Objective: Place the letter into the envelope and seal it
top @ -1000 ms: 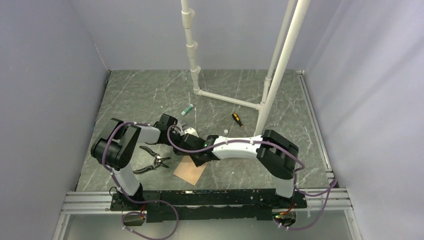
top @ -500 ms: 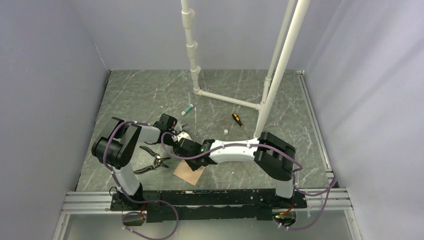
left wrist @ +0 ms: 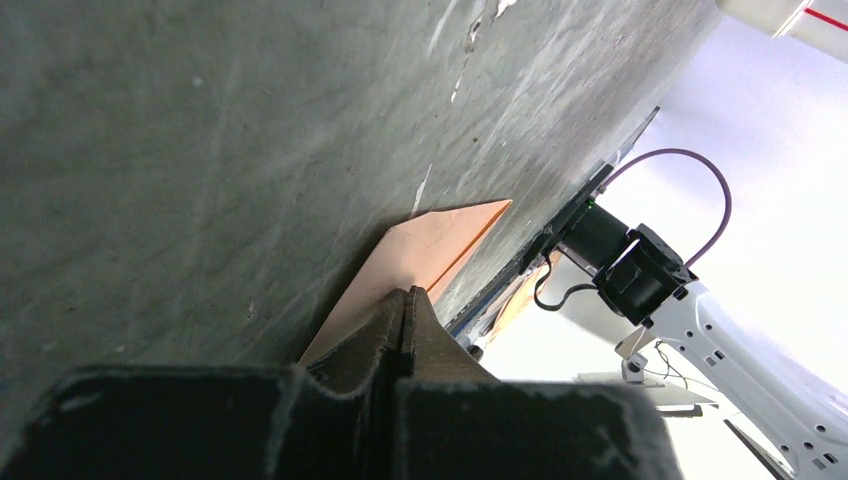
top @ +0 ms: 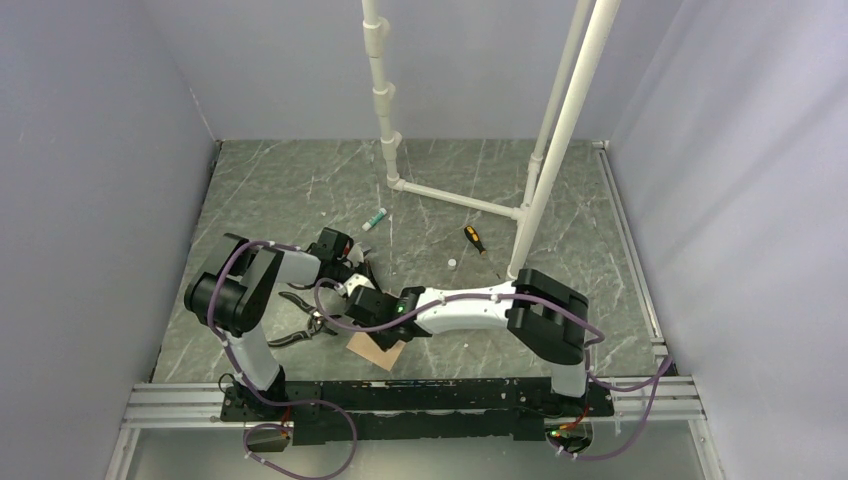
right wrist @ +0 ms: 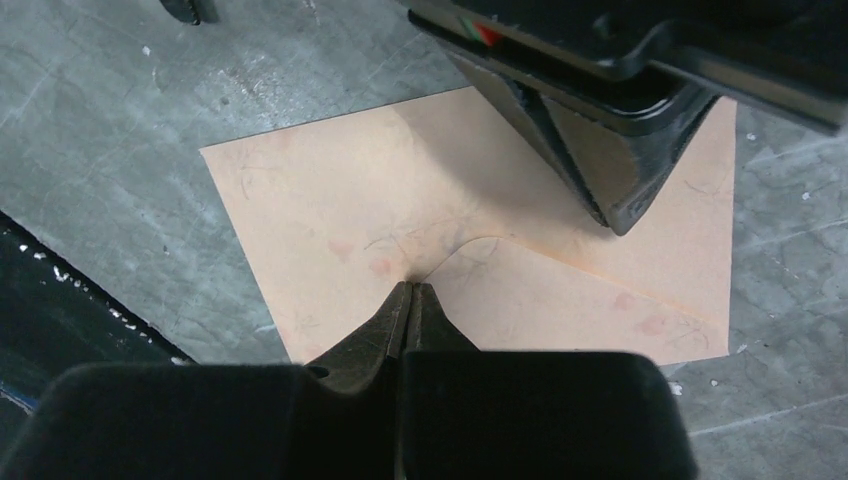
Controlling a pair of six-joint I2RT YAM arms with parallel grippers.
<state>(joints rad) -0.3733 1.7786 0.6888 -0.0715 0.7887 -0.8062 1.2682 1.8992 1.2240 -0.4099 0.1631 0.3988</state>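
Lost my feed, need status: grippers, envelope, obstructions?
Left gripper shut, right gripper shut, both tips on envelope. Flap folded down. Pliers to its left, not blocking.

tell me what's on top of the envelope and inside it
The right gripper, shut, sits at the tip of the flap on the envelope. The left gripper, also shut, is over its far edge. The flap looks folded down, so anything inside is hidden.

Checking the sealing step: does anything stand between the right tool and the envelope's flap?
Nothing visible does. The right tool, shut, is at the flap's tip on the envelope. The left tool, also shut, meets the envelope off to one side, not in between.
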